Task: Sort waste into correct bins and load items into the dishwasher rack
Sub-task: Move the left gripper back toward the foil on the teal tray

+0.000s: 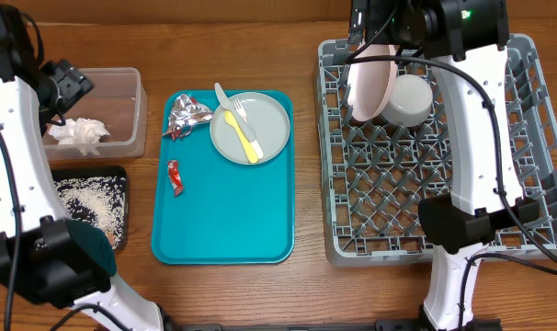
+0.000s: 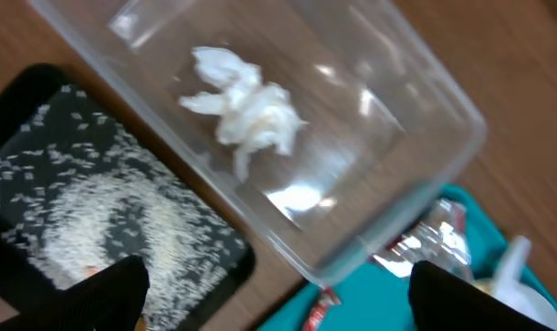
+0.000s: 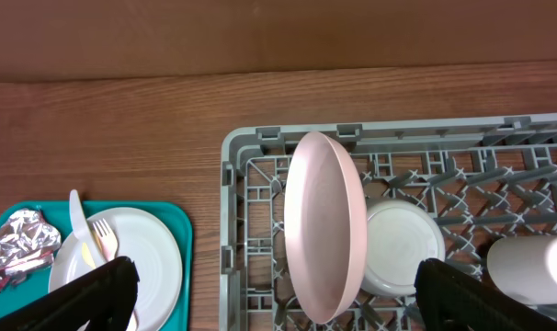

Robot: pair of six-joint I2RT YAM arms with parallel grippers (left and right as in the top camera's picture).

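A crumpled white napkin (image 2: pixel 244 108) lies in the clear tub (image 1: pixel 122 87), and my left gripper (image 2: pixel 278 303) hangs open just above it with nothing between its fingers. Loose rice covers the black tray (image 1: pixel 90 202). On the teal tray (image 1: pixel 223 221) are the foil ball (image 1: pixel 188 118), the red packet (image 1: pixel 175 176) and a grey-green plate (image 1: pixel 260 129) carrying a yellow utensil (image 1: pixel 242 136) and pale cutlery (image 1: pixel 225 97). A pale pink plate (image 3: pixel 324 234) stands on edge in the dishwasher rack (image 1: pixel 499 184) beside a white bowl (image 3: pixel 403 244) and a cup (image 3: pixel 536 267). Above that plate my right gripper (image 3: pixel 292 303) is open, holding nothing.
The right arm (image 1: pixel 481 119) reaches across the rack's right half and hides part of it. The left arm (image 1: pixel 12 165) runs along the table's left edge next to the tub and black tray. Bare wood separates the teal tray from the rack.
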